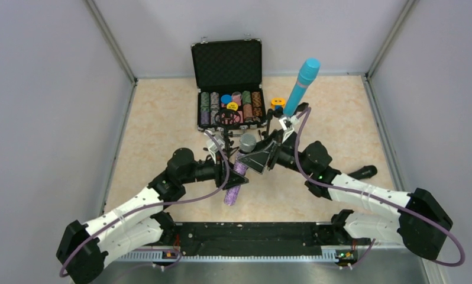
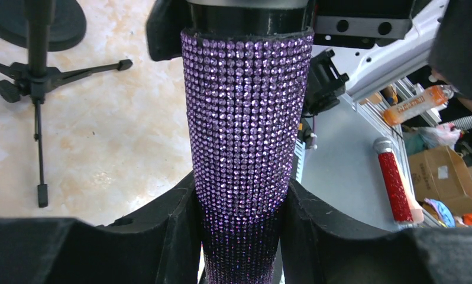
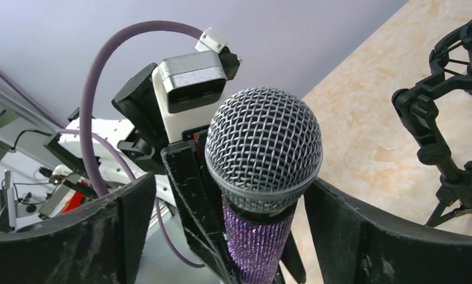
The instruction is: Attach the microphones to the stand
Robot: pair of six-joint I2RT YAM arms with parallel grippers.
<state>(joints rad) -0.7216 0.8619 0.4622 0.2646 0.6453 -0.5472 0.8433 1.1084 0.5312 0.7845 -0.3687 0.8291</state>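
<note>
Top external view: glittery purple microphone (image 1: 234, 189) held slanted above the table (image 1: 162, 124), between both arms. Left claw (image 2: 241, 207) clamps the sparkling barrel. Right claw (image 3: 230, 189) stands wide around the mesh head, clear on both sides, which suggests a claw-to-claw transfer for a better grip. Cyan microphone (image 1: 302, 83) stands upright behind, apparently mounted; a tripod stand (image 2: 37, 83) is nearby. Surface: pale marbled board, enclosed by plain grey walls.

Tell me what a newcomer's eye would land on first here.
The glittery purple microphone at mid-table, gripped by the left gripper while the right gripper, open, flanks its grey mesh head. Behind it, the cyan microphone juts up at a tilt, just right of an open black case of coloured chips.
</note>
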